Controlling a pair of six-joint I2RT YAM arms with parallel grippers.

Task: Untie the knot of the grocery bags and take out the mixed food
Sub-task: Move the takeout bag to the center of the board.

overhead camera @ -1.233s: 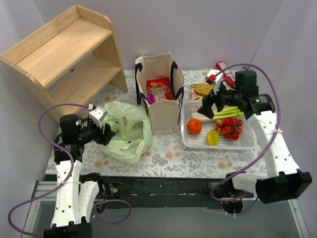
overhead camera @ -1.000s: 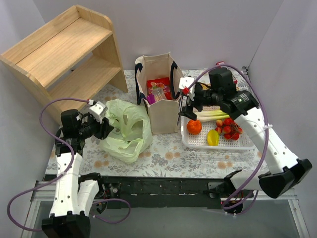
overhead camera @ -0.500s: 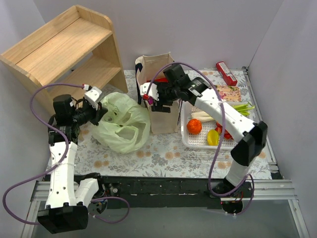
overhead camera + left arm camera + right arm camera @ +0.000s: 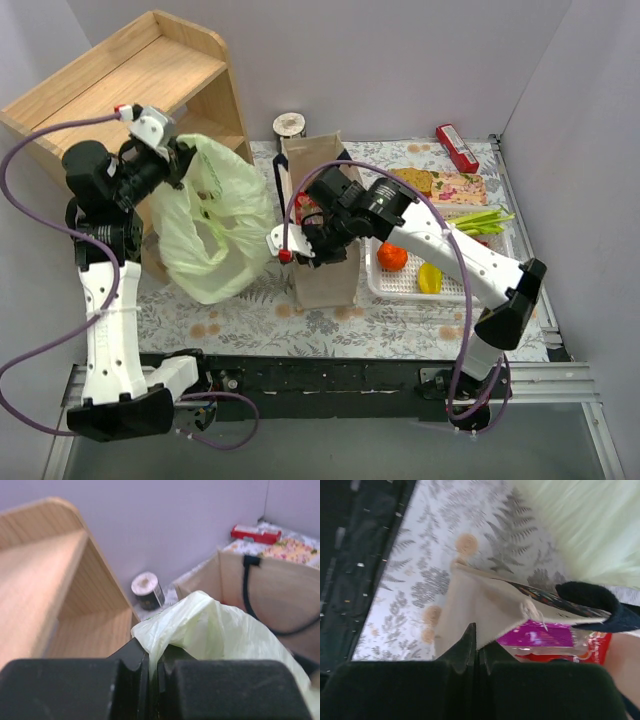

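Left of the canvas tote (image 4: 330,285), the left gripper (image 4: 152,655) is clamped tight on a fold of the pale green plastic bag (image 4: 215,230), holding it high so it hangs, likely to open it up; no knot can be made out. On the tote's front rim the right gripper (image 4: 477,640) is pinched shut on the canvas edge, probably to steady the mouth over the purple packet (image 4: 535,636) inside. Right of the tote, the orange fruit (image 4: 392,257) and yellow pepper (image 4: 430,277) sit in the white basket (image 4: 410,295); no writing is legible.

The plastic bag (image 4: 215,225) is left of the tote (image 4: 330,285); basket (image 4: 400,289) right of it; tape roll (image 4: 289,124) behind.
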